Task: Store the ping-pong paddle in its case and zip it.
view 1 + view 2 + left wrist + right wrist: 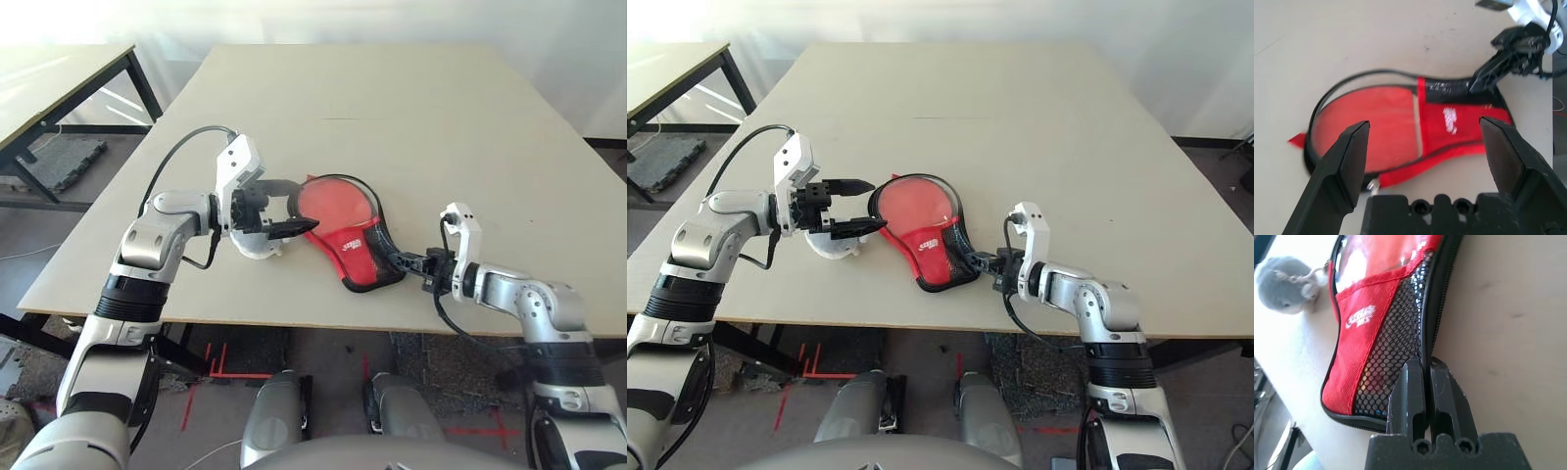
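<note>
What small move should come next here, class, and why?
Probably the right end effector, shut on the case's zipper edge, should pull along that edge. The paddle already lies inside, with the round end unzipped. The left end effector hangs open beside it.

"What colour was the case (355,240), from where you stood?"

"Red, with a white logo, black mesh beside it, and a black zipper edge running round."

"And the paddle (913,207) inside?"

"A red face, paler and shinier than the fabric."

"The little plush whale (1284,284)?"

"Grey, soft-looking, paler underneath."

"The table (421,108)?"

"Plain pale beige, with a few faint dark specks."

"The arms?"

"Silver forearms, white at the wrists, and black fingers on both the left gripper (858,206) and the right gripper (400,258)."
</note>
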